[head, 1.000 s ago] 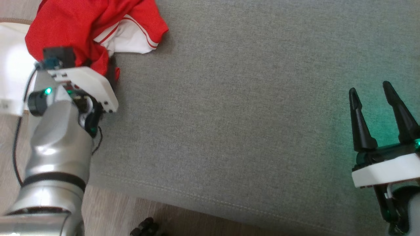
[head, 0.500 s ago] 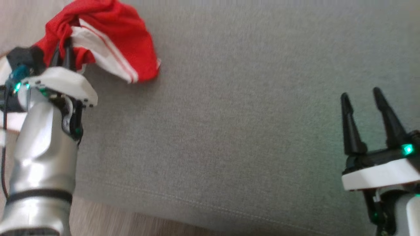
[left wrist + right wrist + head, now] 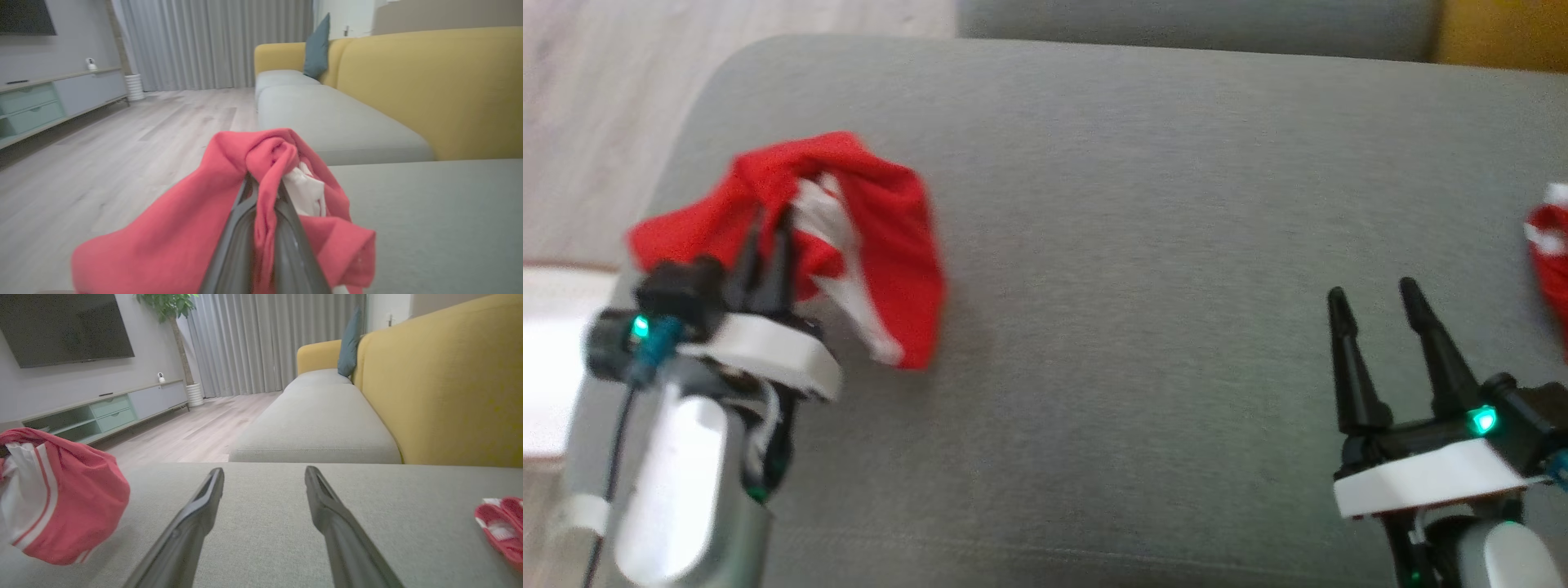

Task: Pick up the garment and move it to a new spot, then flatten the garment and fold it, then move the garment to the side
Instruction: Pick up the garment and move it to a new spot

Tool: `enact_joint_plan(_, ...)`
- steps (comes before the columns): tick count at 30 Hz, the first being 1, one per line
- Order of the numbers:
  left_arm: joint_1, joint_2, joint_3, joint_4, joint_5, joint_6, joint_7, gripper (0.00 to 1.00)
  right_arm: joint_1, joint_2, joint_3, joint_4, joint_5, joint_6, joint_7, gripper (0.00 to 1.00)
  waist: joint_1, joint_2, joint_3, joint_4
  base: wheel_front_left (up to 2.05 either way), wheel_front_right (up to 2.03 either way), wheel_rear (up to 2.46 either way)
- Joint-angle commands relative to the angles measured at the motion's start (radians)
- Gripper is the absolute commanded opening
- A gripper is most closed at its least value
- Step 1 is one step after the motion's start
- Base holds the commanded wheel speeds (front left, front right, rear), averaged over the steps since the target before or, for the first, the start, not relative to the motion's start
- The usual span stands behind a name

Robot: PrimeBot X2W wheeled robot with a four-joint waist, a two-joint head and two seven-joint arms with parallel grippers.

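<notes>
At the left, over the left side of the grey cushion (image 3: pixel 1135 245) and next to the pale floor (image 3: pixel 605 122), we see the left gripper (image 3: pixel 770 229) with its fingers (image 3: pixel 233 237) pressed nearly together on a bunched fold of the garment (image 3: pixel 882 220). In the left wrist view a ridge of red cloth is squeezed between them, and the rest spills over both sides, with a white panel showing on the right. The garment, red with white stripes, hangs in a lump from that grip above the cushion; we cannot tell whether its lowest edge touches the fabric. Moving right, the middle of the cushion lies bare. At the lower right, the right gripper (image 3: pixel 1372 291) points up the head view with its two fingers spread well apart, holding nothing; the right wrist view shows only grey cushion in the gap. Just beyond it, at the right edge, a second red cloth (image 3: pixel 1547 253) with white trim lies on the cushion.
</notes>
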Motion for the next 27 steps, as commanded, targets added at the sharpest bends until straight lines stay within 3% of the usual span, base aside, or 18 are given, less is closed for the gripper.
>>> enact_joint_plan(1,-0.013,0.014,0.018,-0.075,0.009,0.002,0.018,0.00,-0.018,0.002,0.034,-0.030,0.007,0.004,-0.013,1.00,0.0001,-0.0001,-0.015,-0.074,0.00,0.00,0.00)
enact_joint_plan(7,0.013,-0.035,-0.086,-0.138,0.019,-0.032,0.081,0.00,-0.024,0.005,0.051,-0.009,0.024,0.004,-0.034,1.00,0.0001,-0.0001,0.017,-0.221,0.00,0.00,0.00)
enact_joint_plan(15,-0.081,-0.061,-0.186,-0.034,0.070,-0.049,0.093,0.00,-0.053,0.006,0.097,0.036,0.071,0.004,-0.072,1.00,0.0001,-0.0001,0.075,-0.420,0.00,0.00,0.00)
enact_joint_plan(20,-0.136,-0.036,-0.172,0.070,0.087,-0.031,0.098,0.00,-0.063,0.006,0.099,0.057,0.086,0.004,-0.093,1.00,0.0001,-0.0001,0.109,-0.478,0.00,0.00,0.00)
enact_joint_plan(24,-0.158,-0.035,-0.163,0.165,0.067,-0.038,0.080,0.00,-0.075,0.006,0.091,0.069,0.085,0.004,-0.105,1.00,0.0001,-0.0001,0.129,-0.481,0.00,0.00,0.00)
enact_joint_plan(25,-0.163,-0.040,-0.165,0.187,0.058,-0.046,0.071,0.28,-0.078,0.006,0.090,0.071,0.084,0.004,-0.105,1.00,0.0001,-0.0001,0.132,-0.478,0.00,0.00,0.00)
enact_joint_plan(26,-0.167,-0.045,-0.168,0.206,0.049,-0.054,0.057,0.97,-0.081,0.006,0.090,0.074,0.084,0.004,-0.106,1.00,0.0001,-0.0001,0.134,-0.474,0.00,0.00,0.00)
enact_joint_plan(27,-0.168,-0.050,-0.173,0.224,0.043,-0.061,0.045,1.00,-0.083,0.006,0.090,0.077,0.084,0.004,-0.107,1.00,0.0001,-0.0001,0.133,-0.470,0.00,0.00,0.00)
